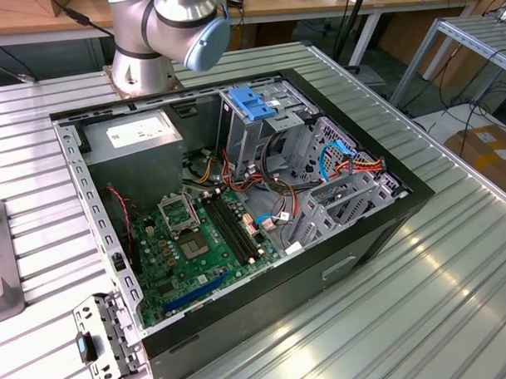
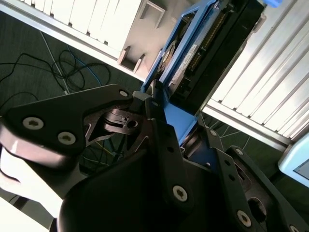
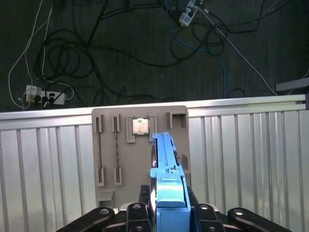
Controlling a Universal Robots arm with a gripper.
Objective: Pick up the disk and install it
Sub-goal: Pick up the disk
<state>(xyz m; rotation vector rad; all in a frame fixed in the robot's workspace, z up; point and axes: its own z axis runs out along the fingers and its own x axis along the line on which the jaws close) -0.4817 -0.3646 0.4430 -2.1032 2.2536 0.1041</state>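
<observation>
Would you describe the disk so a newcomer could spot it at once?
In the first wrist view, a beige fixture plate lies on the ribbed metal table. Before it the gripper clamps the disk edge-on: a dark drive in a bright blue carrier; the only other blue there is thin cable on the floor.

In the exterior view my arm (image 1: 140, 44) rises from its silver base column. Its shoulder joint (image 1: 199, 25), capped in grey-blue, is turned toward the exterior view's right. In both wrist views my gripper (image 3: 167, 200) is closed on the disk (image 3: 166, 164), which I hold edge-on by its blue carrier end. My black fingers (image 2: 155, 118) press the carrier from both sides, with no gap showing. Behind them, in the second wrist view, my black linkage plates (image 2: 67, 125) spread outward, screw heads facing the camera.
</observation>
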